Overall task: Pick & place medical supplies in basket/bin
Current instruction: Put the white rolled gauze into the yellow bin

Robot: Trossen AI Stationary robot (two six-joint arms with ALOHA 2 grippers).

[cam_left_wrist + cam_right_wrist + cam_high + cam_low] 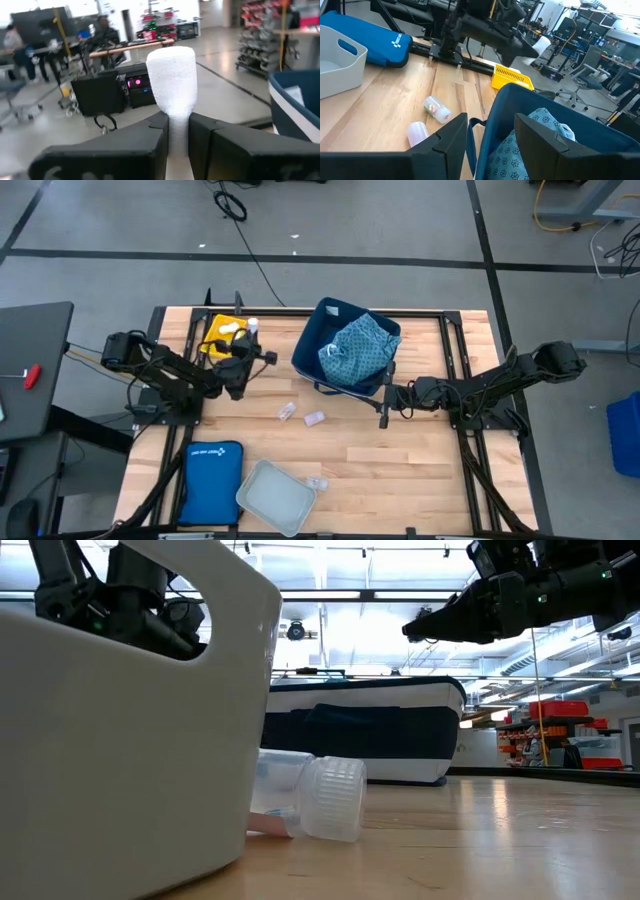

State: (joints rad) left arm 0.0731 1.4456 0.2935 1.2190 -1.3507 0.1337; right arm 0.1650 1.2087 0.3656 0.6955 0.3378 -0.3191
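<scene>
My left gripper (177, 122) is shut on a white roll (172, 75) and holds it above the small yellow bin (222, 338) at the table's far left; the right wrist view shows the roll (541, 46) over that bin (510, 76). My right gripper (490, 122) is open at the near right corner of the navy bin (318, 330), its fingers on either side of the rim; whether they touch it I cannot tell. The teal patterned cloth (358, 348) lies in the navy bin. Two vials (287, 412) (314, 419) lie on the table, and a third (320, 798) lies against the grey tray (275, 498). My left gripper pinches the white roll by its one end (177, 131) between the two fingers (152, 132). The rest of the roll sticks out beyond the fingertips. It is lifted clear, above the yellow bin. The fingers point toward the table's far edge.
A flat blue zip pouch (210, 480) lies at the near left, beside the tray. Something white (228, 328) lies in the yellow bin. Bare wood stretches across the table's middle and near right. People and furniture show in the room beyond.
</scene>
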